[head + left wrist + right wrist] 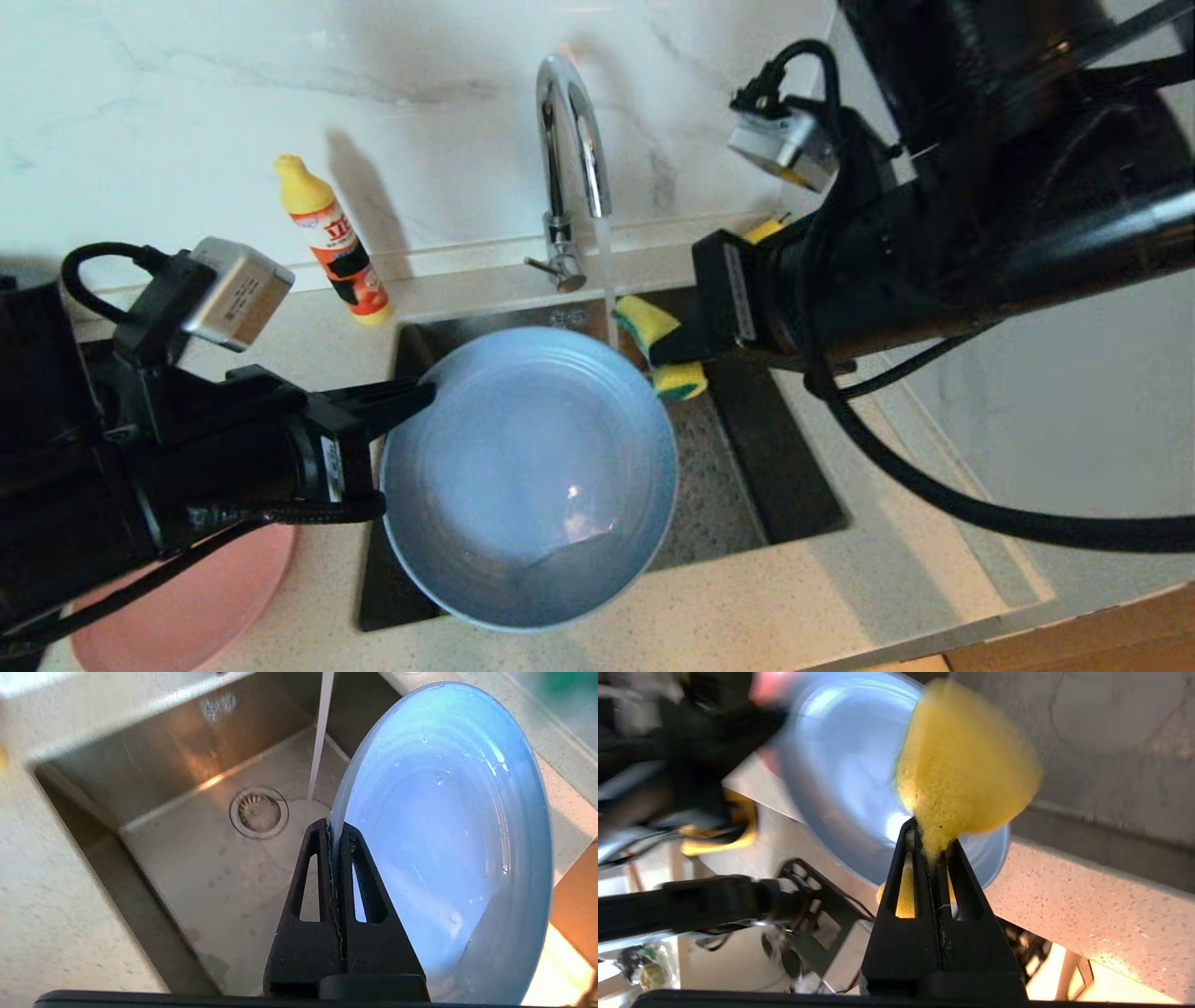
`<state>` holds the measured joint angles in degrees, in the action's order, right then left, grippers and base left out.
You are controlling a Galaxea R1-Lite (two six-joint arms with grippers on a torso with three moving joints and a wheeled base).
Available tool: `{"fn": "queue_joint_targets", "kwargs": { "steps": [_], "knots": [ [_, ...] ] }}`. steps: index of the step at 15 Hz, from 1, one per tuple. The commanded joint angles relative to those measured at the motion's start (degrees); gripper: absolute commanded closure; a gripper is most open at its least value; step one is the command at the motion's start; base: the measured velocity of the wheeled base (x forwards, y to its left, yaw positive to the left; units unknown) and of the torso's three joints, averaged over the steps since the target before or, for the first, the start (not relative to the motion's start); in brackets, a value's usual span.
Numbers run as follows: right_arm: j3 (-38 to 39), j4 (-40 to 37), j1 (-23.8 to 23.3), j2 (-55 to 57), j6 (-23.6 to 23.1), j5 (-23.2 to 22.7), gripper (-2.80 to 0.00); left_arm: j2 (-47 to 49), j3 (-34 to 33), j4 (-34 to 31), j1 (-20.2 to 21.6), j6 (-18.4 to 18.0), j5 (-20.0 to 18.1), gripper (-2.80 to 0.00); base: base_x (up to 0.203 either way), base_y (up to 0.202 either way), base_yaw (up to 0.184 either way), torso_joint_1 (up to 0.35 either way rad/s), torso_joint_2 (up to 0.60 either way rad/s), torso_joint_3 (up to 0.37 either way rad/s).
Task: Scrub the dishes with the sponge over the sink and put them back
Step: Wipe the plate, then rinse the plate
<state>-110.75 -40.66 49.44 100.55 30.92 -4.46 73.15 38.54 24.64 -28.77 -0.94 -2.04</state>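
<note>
Blue plate (pixel 527 476) hangs tilted over the sink (pixel 747 485), my left fingers (pixel 332 833) pinching its rim, while my right fingers (pixel 930 844) pinch the sponge (pixel 658 341) beside the running tap (pixel 569 140). I judge scrubbing is in hand; next I must press sponge to plate.

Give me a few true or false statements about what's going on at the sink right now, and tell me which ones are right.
1. The left tool grips the blue plate by its rim. True.
2. The right tool is empty. False: it is shut on the sponge.
3. Water runs from the tap. True: a stream falls into the sink.
4. The pink plate is held over the sink. False: it lies on the counter, at the robot's left.
5. The soap bottle lies in the sink. False: it stands on the counter by the wall.
</note>
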Motion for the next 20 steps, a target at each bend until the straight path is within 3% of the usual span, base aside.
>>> {"fn": "queue_joint_targets", "kwargs": {
  "steps": [1, 5, 10, 20],
  "knots": [
    [0.0, -0.6, 0.3, -4.5, 0.1, 0.0, 0.0, 3.2, 0.6, 0.1, 0.2, 1.9, 0.2, 0.0, 0.0, 0.0, 0.0, 0.0, 0.0, 0.0],
    [0.5, -1.9, -2.5, -6.7, 0.3, -0.1, 0.0, 11.5, 3.5, 0.1, 0.5, 7.4, 4.8, 0.0, 0.0, 0.0, 0.0, 0.0, 0.0, 0.0],
    [4.9, -2.1, -4.4, -9.3, 0.6, -0.5, 0.0, 22.6, 13.2, 0.2, 1.1, 14.7, 5.5, 0.0, 0.0, 0.0, 0.0, 0.0, 0.0, 0.0],
    [12.2, -1.5, -4.3, -11.0, 0.6, -0.7, 0.0, 36.9, 27.2, 0.2, 1.2, 15.4, 8.3, 0.0, 0.0, 0.0, 0.0, 0.0, 0.0, 0.0]
  ]
}}
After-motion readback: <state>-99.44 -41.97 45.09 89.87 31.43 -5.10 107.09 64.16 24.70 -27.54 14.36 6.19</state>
